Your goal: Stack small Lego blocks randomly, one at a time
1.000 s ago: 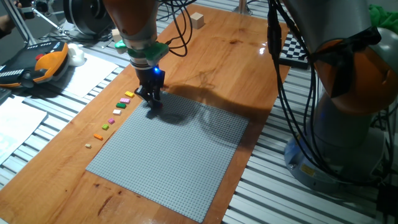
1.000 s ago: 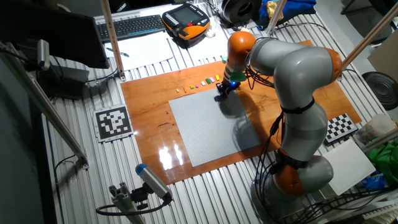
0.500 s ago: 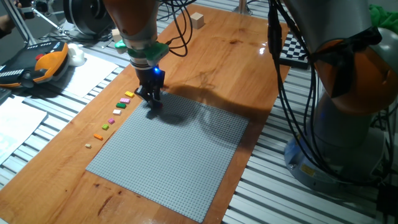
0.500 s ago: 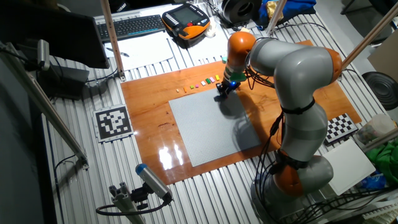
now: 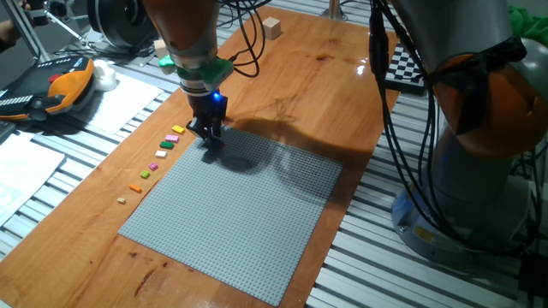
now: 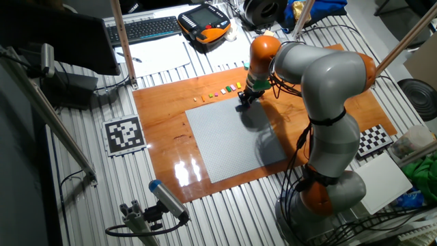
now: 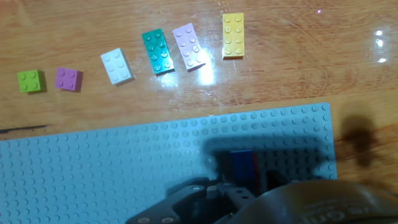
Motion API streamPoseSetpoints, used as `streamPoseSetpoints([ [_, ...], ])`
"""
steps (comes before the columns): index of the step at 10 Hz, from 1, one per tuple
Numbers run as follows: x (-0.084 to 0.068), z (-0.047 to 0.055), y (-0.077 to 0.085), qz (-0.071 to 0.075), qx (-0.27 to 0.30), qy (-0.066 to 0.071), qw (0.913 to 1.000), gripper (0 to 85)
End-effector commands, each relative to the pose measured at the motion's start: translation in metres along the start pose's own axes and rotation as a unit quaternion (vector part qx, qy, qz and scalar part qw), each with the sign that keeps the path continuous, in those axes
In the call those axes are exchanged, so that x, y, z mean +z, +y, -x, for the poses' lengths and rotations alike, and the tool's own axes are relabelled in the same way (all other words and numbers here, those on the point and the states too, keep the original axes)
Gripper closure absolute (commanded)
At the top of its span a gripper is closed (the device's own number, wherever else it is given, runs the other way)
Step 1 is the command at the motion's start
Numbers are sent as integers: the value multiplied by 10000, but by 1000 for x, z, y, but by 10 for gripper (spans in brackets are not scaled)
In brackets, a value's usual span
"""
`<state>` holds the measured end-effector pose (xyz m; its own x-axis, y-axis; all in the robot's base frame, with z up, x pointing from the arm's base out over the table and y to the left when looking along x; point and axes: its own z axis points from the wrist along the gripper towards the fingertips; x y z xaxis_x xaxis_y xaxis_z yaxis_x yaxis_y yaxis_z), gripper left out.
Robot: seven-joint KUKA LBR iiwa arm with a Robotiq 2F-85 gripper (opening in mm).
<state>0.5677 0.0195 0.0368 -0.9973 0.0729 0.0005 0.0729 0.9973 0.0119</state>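
Note:
My gripper [image 5: 210, 147] is down on the far left corner of the grey baseplate [image 5: 248, 214], also seen from the other side as the gripper [image 6: 244, 102]. In the hand view a blue brick [image 7: 239, 163] with a red strip beside it sits on the baseplate [image 7: 93, 174] in shadow, right at my gripper [image 7: 244, 179], whose narrow fingers are part open. On the wood beyond lie loose small Lego blocks: yellow [image 7: 233, 35], pink [image 7: 188, 46], teal [image 7: 158, 51], white [image 7: 117, 66], purple [image 7: 68, 79] and lime [image 7: 31, 81].
The row of loose bricks [image 5: 158, 158] runs along the baseplate's left edge. A wooden cube [image 5: 272, 27] stands at the table's far end, and a checkerboard [image 5: 402, 64] at the right edge. The arm's base [image 5: 479, 171] rises on the right. A teach pendant [image 5: 51, 90] lies off the table.

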Motion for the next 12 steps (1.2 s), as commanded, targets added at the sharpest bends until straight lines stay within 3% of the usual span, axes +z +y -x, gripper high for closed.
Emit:
streamPoseSetpoints([
  [1, 0, 0, 0, 9, 0, 8, 10000, 510],
  [2, -1, -1, 1, 24, 8, 9, 10000, 510],
  [3, 0, 0, 1, 47, 8, 19, 10000, 680],
  [6, 0, -1, 1, 68, -38, 35, 10000, 680],
  [7, 0, -1, 2, 76, -61, 36, 9999, 850],
  [12, -7, -4, 3, 64, -107, -11, 9999, 850],
])
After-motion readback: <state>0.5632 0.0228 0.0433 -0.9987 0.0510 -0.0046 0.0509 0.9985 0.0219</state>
